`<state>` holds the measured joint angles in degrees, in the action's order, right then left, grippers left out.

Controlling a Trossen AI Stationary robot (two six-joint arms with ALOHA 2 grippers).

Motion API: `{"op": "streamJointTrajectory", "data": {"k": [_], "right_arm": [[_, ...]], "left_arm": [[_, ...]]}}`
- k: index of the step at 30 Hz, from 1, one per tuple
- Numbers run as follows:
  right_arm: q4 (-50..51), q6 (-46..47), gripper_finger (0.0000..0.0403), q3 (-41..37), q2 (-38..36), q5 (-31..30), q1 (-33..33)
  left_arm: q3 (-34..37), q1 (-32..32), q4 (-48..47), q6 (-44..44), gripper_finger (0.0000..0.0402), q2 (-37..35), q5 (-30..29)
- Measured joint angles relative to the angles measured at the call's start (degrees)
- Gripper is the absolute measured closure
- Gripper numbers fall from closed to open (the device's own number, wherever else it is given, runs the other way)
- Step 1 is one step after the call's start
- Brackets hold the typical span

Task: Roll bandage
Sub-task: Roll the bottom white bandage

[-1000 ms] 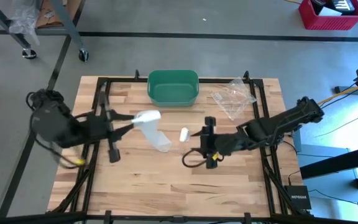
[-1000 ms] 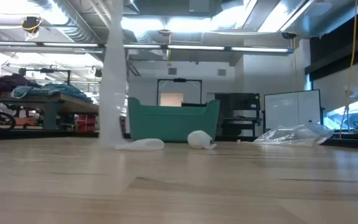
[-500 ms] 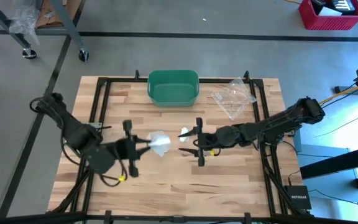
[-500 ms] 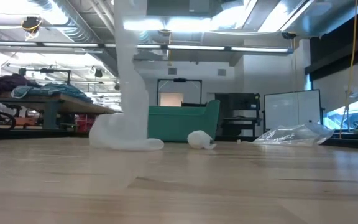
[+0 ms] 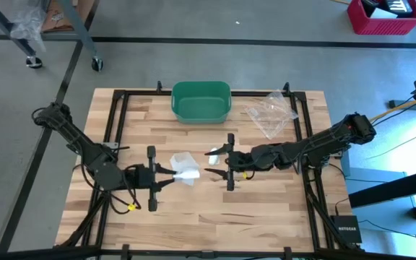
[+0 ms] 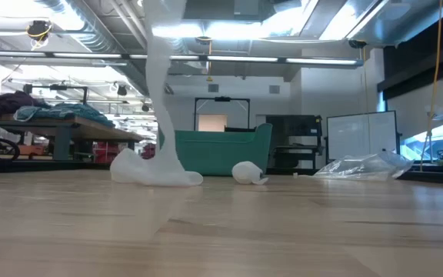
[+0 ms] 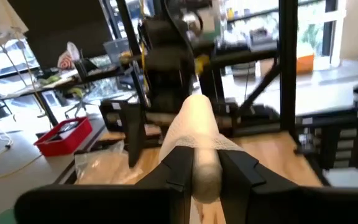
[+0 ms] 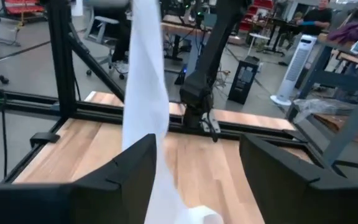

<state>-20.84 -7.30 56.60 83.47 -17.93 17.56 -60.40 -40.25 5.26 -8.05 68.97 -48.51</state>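
**Mid-table, bandage hanging between two grippers**

Over the middle of the wooden table (image 5: 193, 217) the left gripper (image 5: 170, 174) was clamped on the bandage (image 5: 184, 165), fingers pinched tight on the white strip. You could see it best from that arm's own wrist camera, where the cloth (image 7: 197, 134) bunched right between the two dark fingers (image 7: 178, 163). From table height the strip (image 6: 162, 115) dropped down from above and pooled in a loose heap on the wood, just left of a small rolled-up bit (image 6: 246, 172).

Just to the right, the right gripper (image 5: 227, 162) sat with its jaws spread wide and nothing between them, the little roll (image 5: 212, 155) close by its fingertips. Its wrist view showed the strip (image 8: 146, 106) hanging ahead of it.

At the far edge sat a green bin (image 5: 201, 101), with a crumpled clear plastic bag (image 5: 269, 112) to its right.
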Motion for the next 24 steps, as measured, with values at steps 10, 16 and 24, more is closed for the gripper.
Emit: {"op": "streamJointTrajectory", "data": {"k": [10,16,24], "right_arm": [[0.0,7.1,0.0118,0.0,2.8,6.8,0.1],[-5.6,7.1,0.0125,0.1,4.7,10.6,0.1],[-18.5,7.0,0.0134,0.1,12.8,12.3,0.0]], "left_arm": [[-0.7,-3.4,3.0,-2.9,0.0357,-0.1,-0.2],[-0.7,-4.0,5.6,-6.2,0.0357,0.0,-0.2],[-0.7,-2.7,7.5,-7.1,0.0357,0.0,-0.2]]}}
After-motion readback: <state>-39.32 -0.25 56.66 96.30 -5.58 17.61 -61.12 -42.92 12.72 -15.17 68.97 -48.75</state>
